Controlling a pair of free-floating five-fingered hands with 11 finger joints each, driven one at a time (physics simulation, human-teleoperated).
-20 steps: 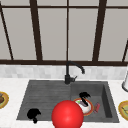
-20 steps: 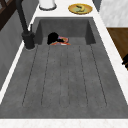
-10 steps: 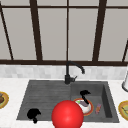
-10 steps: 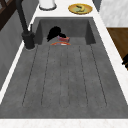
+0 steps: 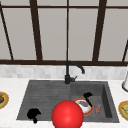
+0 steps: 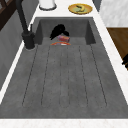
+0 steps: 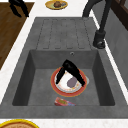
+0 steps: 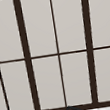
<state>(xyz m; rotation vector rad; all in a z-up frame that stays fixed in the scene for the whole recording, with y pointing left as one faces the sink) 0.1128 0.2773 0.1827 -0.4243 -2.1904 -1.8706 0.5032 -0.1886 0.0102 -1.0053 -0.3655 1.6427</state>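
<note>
Behind the counter, window [image 5: 67, 30] w/ dark frames spans the back wall; the upper view looks at it too. Sink [image 5: 45, 95] is dark grey: ribbed drainboard on left, deep basin on right, black faucet [image 5: 68, 73] at rear centre. Big red ball [image 5: 67, 115] sits at front edge, overlapping the basin's front-left corner in the front view. Orange-rimmed plate [image 7: 53, 86] lies on basin floor w/ white bowl [image 7: 66, 85] on it. Right hand [image 7: 71, 71] is over the bowl, fingers spread straight down across its rim, touching bowl, not clenched. Left hand [image 5: 33, 114] hangs at front-left edge of drainboard, well apart from the bowl, fingers loosely curled, holding nothing. Small red-orange packet [image 7: 64, 102] lies on basin floor just beside plate, near side in right side view. Yellow plates w/ food on counter at both ends: left [image 5: 2, 99], right [image 5: 123, 110]. White container [image 6: 47, 3] stands on counter beyond basin.
</note>
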